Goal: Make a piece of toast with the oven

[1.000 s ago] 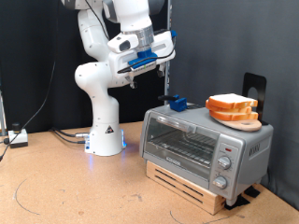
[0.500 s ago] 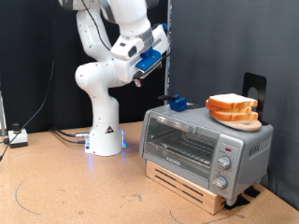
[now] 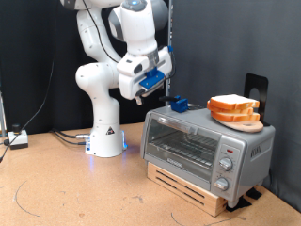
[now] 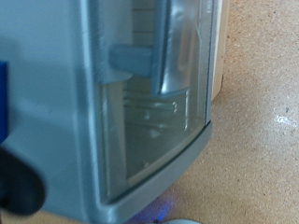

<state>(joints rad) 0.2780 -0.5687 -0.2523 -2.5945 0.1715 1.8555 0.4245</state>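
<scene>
The silver-grey oven [image 3: 207,149] stands on a wooden pallet at the exterior view's right, with its glass door closed. Several slices of toast [image 3: 232,106] are stacked on a round wooden board [image 3: 248,123] on the oven's top. My gripper [image 3: 141,92], with blue parts on the hand, hangs in the air above and to the exterior view's left of the oven, touching nothing. Nothing shows between its fingers. The wrist view shows the oven's glass door [image 4: 149,140] and its handle [image 4: 170,47] close up and blurred, with a blue object's dark handle [image 4: 19,191] at the corner.
A small blue object [image 3: 177,104] sits on the oven's top near its left end. The arm's white base [image 3: 105,137] stands behind, with cables [image 3: 66,137] on the table. Knobs [image 3: 226,169] are on the oven's right panel. A dark curtain hangs behind.
The gripper has come down and the hand has turned. The oven and toast have not moved.
</scene>
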